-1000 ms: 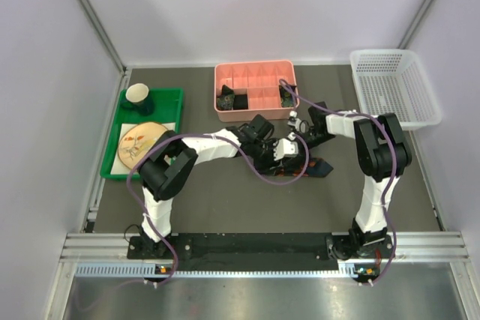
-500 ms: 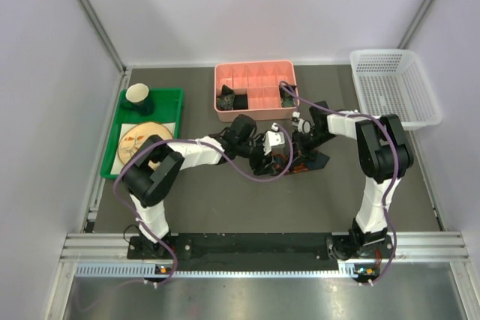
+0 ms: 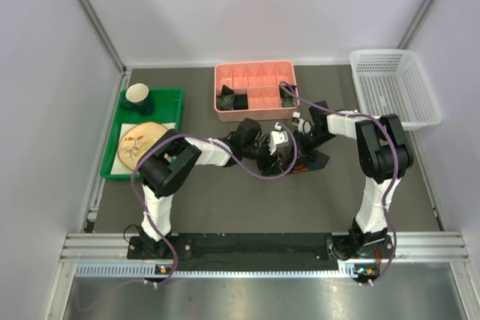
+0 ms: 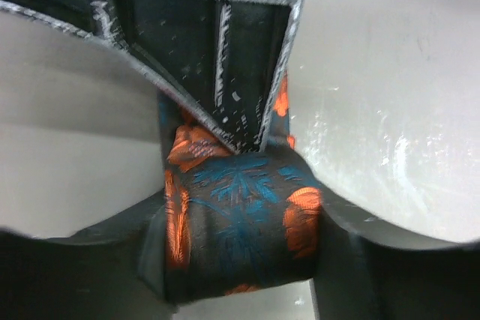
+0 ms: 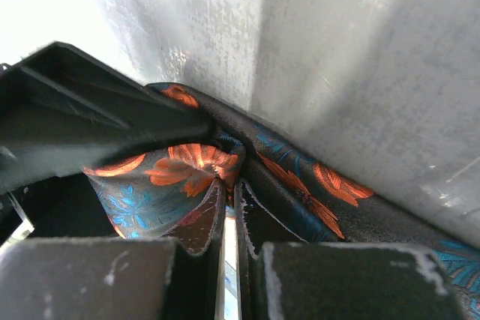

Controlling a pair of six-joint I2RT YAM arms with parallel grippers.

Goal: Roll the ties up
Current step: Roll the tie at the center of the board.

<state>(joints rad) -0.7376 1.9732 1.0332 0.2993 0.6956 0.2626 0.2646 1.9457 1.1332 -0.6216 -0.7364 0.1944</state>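
Observation:
A black tie with red-orange blotches and blue leaves (image 3: 306, 161) lies mid-table between both grippers. In the left wrist view its rolled part (image 4: 238, 222) sits squeezed between my left gripper's (image 4: 240, 264) two fingers. My right gripper (image 5: 231, 185) is nearly closed, its tips pinching a fold of the same tie (image 5: 187, 166); the loose tail (image 5: 330, 192) runs off to the right on the mat. From above, the left gripper (image 3: 271, 148) and right gripper (image 3: 298, 140) almost touch. Other rolled dark ties (image 3: 227, 100) sit in the pink box.
The pink compartment box (image 3: 255, 79) stands just behind the grippers. A green tray (image 3: 171, 95) with a cup (image 3: 138, 94) and a plate (image 3: 140, 140) is at the left. A white basket (image 3: 394, 84) is at the back right. Purple cables loop near the tie.
The left gripper has shifted a little with the roll. The tie's loose tail on the mat has become shorter. The right gripper has stayed almost in place.

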